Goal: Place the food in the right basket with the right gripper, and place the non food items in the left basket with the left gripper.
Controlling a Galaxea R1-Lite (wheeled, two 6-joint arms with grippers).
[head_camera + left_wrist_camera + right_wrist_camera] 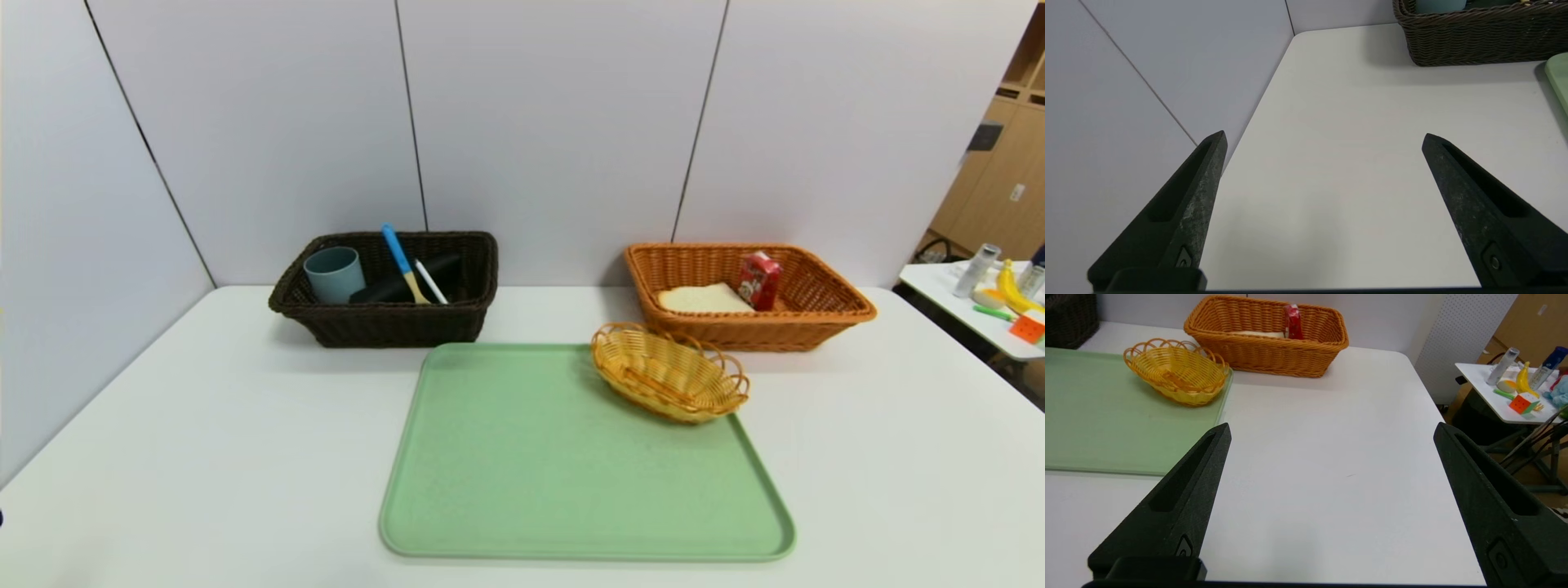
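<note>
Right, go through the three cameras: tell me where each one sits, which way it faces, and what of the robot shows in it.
Head view: high, looking forward and down at the green tray, dark brown basket and orange-tan basket; neither arm shows.
Left wrist view: low over the table, facing the dark brown basket; the left gripper shows, open.
Right wrist view: low over the table, facing the orange-tan basket and the small yellow basket; the right gripper shows, open.
Shared: head and right wrist views both show the red carton.
</note>
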